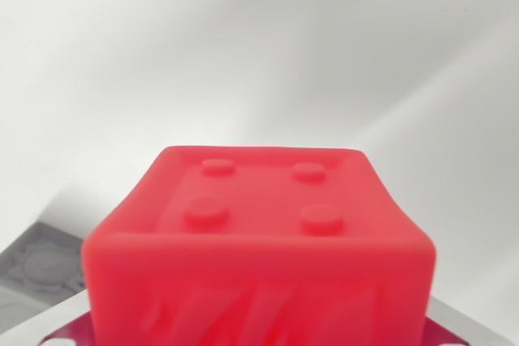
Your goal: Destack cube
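Though blurred by closeness, fills the lower middle of the wrist view: a red cube [258, 253]. Starting at the wrist view's left edge, low down: a grey moulded part [36, 263], with a round gear-like relief on it, partly hidden behind the cube's left corner. Just below that, at the bottom left: a pale silvery edge running diagonally, with a sliver of magenta surface [71, 334] beneath the cube's near left corner. What that surface belongs to: a gripper finger.

Moving to the middle: red cube seen from slightly above, top face recessed inside a raised rim. Four round studs [207, 211] on that face, arranged two by two, the far pair looking smaller than the near pair. Near face soft and out of focus, showing faint slanted ridges or lettering, not readable. Bottom of the cube cut off by the frame, so what sits under it stays hidden.

Further right: another thin silvery edge and a trace of magenta at the bottom right corner, mirroring the left side.

Behind everything: a plain white backdrop [259, 46] with soft grey shadows falling diagonally.

Only the finger tips visible, at the bottom corners, so width of the jaws: cannot tell.
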`<action>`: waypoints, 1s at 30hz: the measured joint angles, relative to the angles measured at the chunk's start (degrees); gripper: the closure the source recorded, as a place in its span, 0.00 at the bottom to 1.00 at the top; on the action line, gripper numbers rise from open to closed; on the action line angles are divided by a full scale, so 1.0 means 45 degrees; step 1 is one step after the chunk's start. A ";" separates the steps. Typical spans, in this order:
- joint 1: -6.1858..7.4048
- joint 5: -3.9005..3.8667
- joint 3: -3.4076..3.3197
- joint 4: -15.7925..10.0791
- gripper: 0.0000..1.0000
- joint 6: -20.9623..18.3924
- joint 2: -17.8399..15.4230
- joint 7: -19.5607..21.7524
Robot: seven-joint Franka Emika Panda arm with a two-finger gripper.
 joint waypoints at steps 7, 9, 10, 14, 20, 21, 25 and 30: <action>-0.0033 0.0204 0.0070 0.0011 1.00 0.0616 0.0654 -0.0143; -0.0050 0.0266 0.0096 0.0026 1.00 0.0786 0.0847 -0.0188; -0.0057 0.0296 0.0108 0.0036 1.00 0.0855 0.0930 -0.0205; -0.0096 0.0382 0.0164 0.0070 1.00 0.1125 0.1221 -0.0266; -0.0189 0.0472 0.0281 0.0158 1.00 0.1521 0.1706 -0.0342; -0.0205 0.0487 0.0302 0.0177 1.00 0.1580 0.1785 -0.0354; -0.0269 0.0536 0.0377 0.0238 1.00 0.1801 0.2066 -0.0395; -0.0366 0.0582 0.0479 0.0313 1.00 0.2072 0.2407 -0.0431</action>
